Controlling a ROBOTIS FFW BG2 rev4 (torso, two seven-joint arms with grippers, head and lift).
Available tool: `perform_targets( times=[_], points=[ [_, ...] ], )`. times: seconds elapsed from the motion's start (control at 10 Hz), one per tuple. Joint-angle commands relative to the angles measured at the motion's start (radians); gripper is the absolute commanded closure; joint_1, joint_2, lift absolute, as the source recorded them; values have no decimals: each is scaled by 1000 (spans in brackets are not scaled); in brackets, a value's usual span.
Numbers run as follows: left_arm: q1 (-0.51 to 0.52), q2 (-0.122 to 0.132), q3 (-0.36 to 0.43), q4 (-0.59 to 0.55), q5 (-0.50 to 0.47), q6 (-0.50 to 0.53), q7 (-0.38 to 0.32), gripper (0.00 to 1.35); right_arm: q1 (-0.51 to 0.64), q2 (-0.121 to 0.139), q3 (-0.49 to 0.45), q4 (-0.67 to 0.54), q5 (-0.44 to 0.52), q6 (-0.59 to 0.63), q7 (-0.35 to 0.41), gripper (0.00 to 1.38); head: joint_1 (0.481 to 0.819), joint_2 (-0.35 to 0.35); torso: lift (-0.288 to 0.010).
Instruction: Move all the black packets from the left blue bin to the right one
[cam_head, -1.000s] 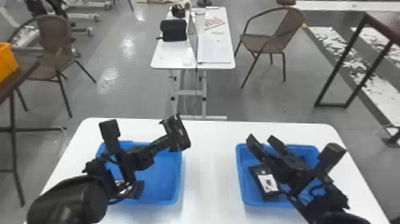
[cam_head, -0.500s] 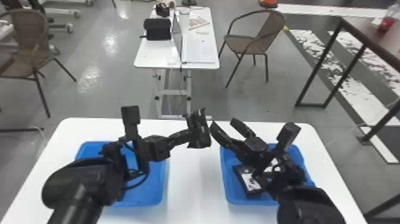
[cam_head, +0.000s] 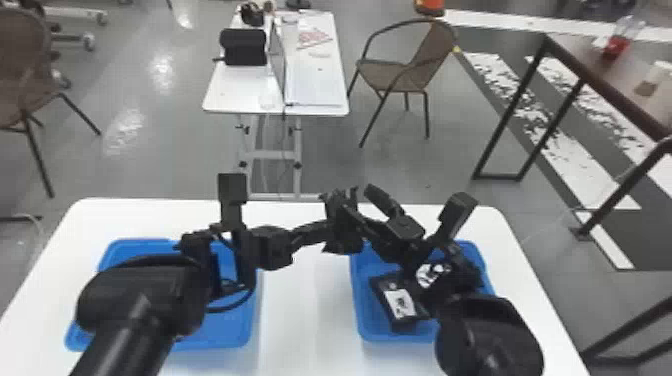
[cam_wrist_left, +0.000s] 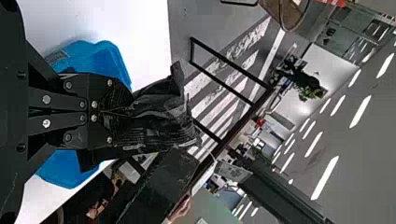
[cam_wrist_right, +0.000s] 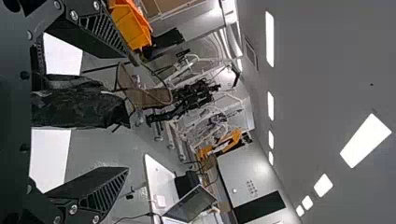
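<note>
Far left, a wicker chair (cam_head: 25, 75) is standing on the floor behind the white table (cam_head: 300, 310). Left blue bin (cam_head: 225, 332) is sitting near the table's left edge; the left arm (cam_head: 150, 295) is crossing above, blocking much of its inside. The left gripper (cam_head: 345, 220) is hanging between the bins' far ends, fingers closed, pinching a crumpled black packet (cam_wrist_left: 159, 119). Beyond the table's far edge, a white desk (cam_head: 245, 92) is carrying a black case (cam_head: 244, 47) and papers. Close by the left gripper, the right gripper (cam_head: 361, 200) is holding its fingers spread; the right wrist view is showing black packet material between them, but I cannot tell whether they are touching it. Right blue bin (cam_head: 372, 334) is sitting toward the table's right edge, a black packet with a white label (cam_head: 400, 302) lying inside, the right arm (cam_head: 485, 330) partly covering the bin. Behind, a brown chair (cam_head: 395, 75) is standing; farther right, a dark-topped table (cam_head: 590, 70).
</note>
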Motion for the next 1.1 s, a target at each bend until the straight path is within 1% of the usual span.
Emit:
perform_targets(
  times=[0.0, 0.1, 0.2, 0.3, 0.4, 0.5, 0.7, 0.8, 0.9, 1.0],
  points=[
    [-16, -3, -24, 18, 8, -7, -1, 1214, -13, 0, 6, 17, -1, -1, 9, 190, 695, -150, 0],
    [-22, -3, -33, 24, 22, -14, -1, 1214, -21, 1, 13, 27, 9, 0, 9, 553, 695, -154, 0],
    [-23, -3, -38, 27, 39, -19, -4, 1214, -26, 6, 15, 43, 20, -1, 6, 1145, 695, -156, 0],
    [-39, -3, -62, 79, 89, -53, 2, 1214, -53, 13, 15, 139, -17, -10, 43, 1282, 695, -157, 0],
    [-50, -3, -90, 99, 115, -60, 0, 1214, -55, 1, 13, 157, -40, -49, 89, 1282, 695, -157, 0],
    [-54, -3, -88, 99, 120, -70, -3, 1214, -53, -14, 13, 155, -61, -64, 90, 1282, 695, -167, 0],
    [-62, -3, -101, 99, 137, -83, -1, 1204, -62, -8, 15, 178, -95, -99, 90, 1282, 695, -186, 0],
    [-48, -3, -99, 99, 149, -86, 0, 943, -58, -8, 15, 175, -95, -115, 90, 1282, 695, -191, 0],
    [-45, -3, -90, 99, 143, -79, 3, 481, -61, -7, 12, 186, -124, -138, 74, 1282, 695, -195, 0],
    [-26, -3, -71, 96, 138, -73, 5, 133, -61, -8, -8, 186, -116, -141, 60, 1282, 695, -199, 0]
  ],
)
